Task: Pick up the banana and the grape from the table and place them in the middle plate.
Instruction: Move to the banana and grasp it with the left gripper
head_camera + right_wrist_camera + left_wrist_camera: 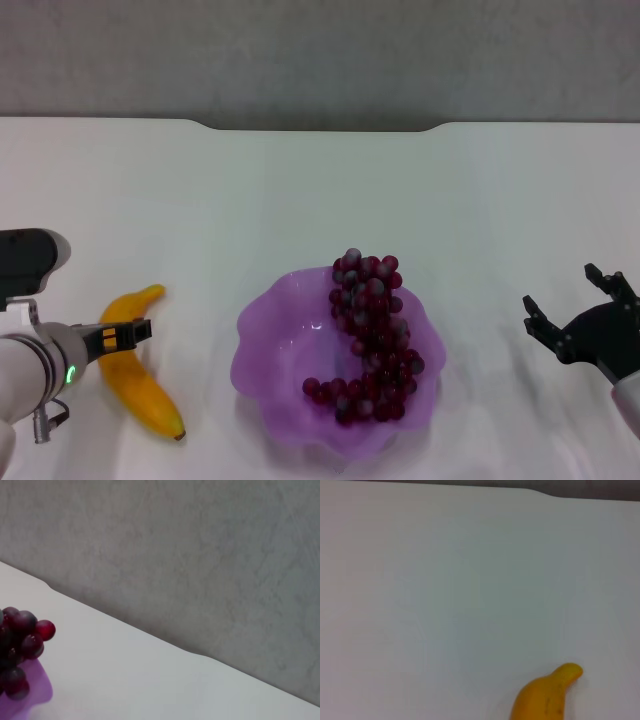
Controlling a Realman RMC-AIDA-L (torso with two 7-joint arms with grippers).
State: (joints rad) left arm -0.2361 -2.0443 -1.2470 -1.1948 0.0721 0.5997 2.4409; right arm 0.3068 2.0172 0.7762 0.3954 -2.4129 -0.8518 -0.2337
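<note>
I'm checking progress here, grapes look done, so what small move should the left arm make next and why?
Probably lower the left gripper and close on the banana. The grape bunch already lies in the purple plate, the banana is on the table, and the right gripper sits open, apart.

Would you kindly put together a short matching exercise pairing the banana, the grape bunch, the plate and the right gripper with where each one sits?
Things:
1. banana
2. grape
3. middle plate
4. right gripper

Places:
A. in the purple dish
B. on the table, under the left gripper
C. open, to the right of the dish
D. centre of the table, between the arms

Pairs: 1-B, 2-A, 3-D, 4-C
</note>
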